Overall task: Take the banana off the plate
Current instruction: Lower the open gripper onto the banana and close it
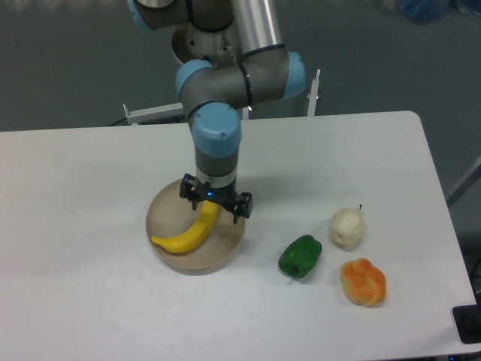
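The bright yellow banana [186, 235] lies curved on the round beige plate [164, 214], left of the table's middle. Its lower end points to the plate's left edge, and its upper end runs under the gripper. The gripper [215, 204] points straight down over that upper end, low above the plate. Its black fingers [242, 204] stand spread on either side of the banana, so it looks open. The fingertips are visible below the gripper body, and they do not appear to touch the banana.
A green pepper [301, 256] lies to the right of the plate. A whitish pear-like fruit [347, 227] and a lumpy orange fruit [364, 282] lie further right. The table's right edge [443, 218] is close to them. A white frame [154, 113] stands behind the table.
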{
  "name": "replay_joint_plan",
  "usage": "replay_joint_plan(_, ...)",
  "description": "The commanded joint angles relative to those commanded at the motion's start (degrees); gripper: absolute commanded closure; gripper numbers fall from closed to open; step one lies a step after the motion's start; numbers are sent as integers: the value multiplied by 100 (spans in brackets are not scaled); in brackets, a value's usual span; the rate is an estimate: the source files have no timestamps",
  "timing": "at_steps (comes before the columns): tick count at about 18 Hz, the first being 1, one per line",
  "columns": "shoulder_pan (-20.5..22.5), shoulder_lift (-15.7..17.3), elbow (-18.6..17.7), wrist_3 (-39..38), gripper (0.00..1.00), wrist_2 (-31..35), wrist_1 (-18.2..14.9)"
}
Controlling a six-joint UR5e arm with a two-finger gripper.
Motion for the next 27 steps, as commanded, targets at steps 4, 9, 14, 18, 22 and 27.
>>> replay_joint_plan(4, -53, -88, 0, 35, 0, 0, 18)
replay_joint_plan(9, -237, -325, 44, 9, 0, 237, 141)
replay_joint_plan(14, -246, -343, 53, 35, 50, 229, 158)
replay_joint_plan(18, -246, -343, 44, 53, 68, 229, 158)
replay_joint_plan(22, -237, -334, 79, 53, 68, 211, 150)
replay_joint_plan(27, -132, -124, 263, 114, 68, 211, 106)
